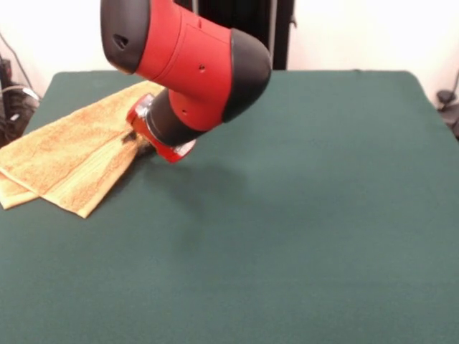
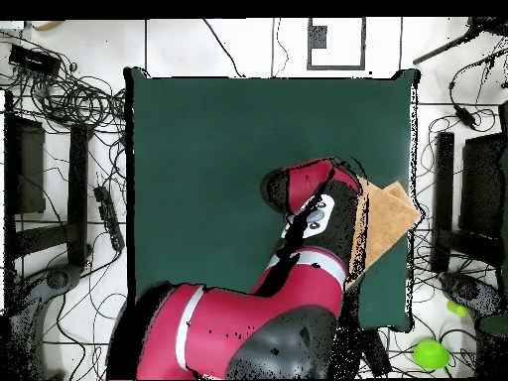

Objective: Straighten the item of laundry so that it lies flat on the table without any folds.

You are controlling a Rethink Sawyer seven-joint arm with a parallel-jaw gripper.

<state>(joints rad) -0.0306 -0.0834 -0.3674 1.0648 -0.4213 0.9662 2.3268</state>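
The orange-tan towel lies at the left edge of the dark green table. It is folded over itself in layers, and its corner reaches past the table's edge. My gripper is down at the towel's inner edge, mostly hidden behind the red and black wrist. I cannot see how it stands. In the overhead view the towel shows at the right edge of the table, partly covered by the arm.
Cables and black stands lie on the floor round the table. A green ball lies on the floor near the robot's base. More cables show beside the towel's end of the table.
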